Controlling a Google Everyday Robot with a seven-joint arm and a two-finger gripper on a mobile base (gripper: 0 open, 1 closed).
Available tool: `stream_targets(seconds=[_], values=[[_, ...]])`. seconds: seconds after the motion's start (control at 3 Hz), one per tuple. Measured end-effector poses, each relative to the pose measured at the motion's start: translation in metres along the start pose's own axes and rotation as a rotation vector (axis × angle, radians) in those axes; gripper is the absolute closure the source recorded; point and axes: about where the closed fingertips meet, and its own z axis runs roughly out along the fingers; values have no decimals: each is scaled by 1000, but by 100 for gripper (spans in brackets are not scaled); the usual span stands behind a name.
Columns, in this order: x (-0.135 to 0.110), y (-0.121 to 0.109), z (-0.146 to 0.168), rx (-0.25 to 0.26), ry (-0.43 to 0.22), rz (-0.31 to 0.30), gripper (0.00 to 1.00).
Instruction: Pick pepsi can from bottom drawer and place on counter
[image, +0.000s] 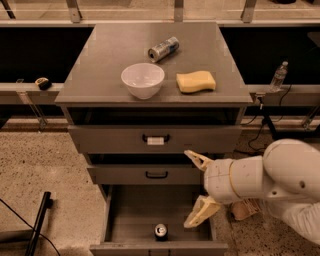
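Observation:
The pepsi can stands upright in the open bottom drawer, near its front edge; I see its silver top and dark body. My gripper is open and empty, with one cream finger up by the middle drawer and the other down over the bottom drawer's right side. It hangs above and to the right of the can, apart from it. The grey counter tops the cabinet.
On the counter lie a silver-and-blue can on its side, a white bowl and a yellow sponge. Two shallower drawers with black handles are partly pulled out. A water bottle stands at the right.

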Motion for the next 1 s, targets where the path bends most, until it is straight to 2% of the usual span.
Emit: stream_targets(seconds=[0.33, 0.67, 1.0], values=[[33, 21, 61, -1, -82, -47, 0], [57, 21, 89, 9, -186, -78, 0], [59, 32, 98, -27, -235, -81, 0]])
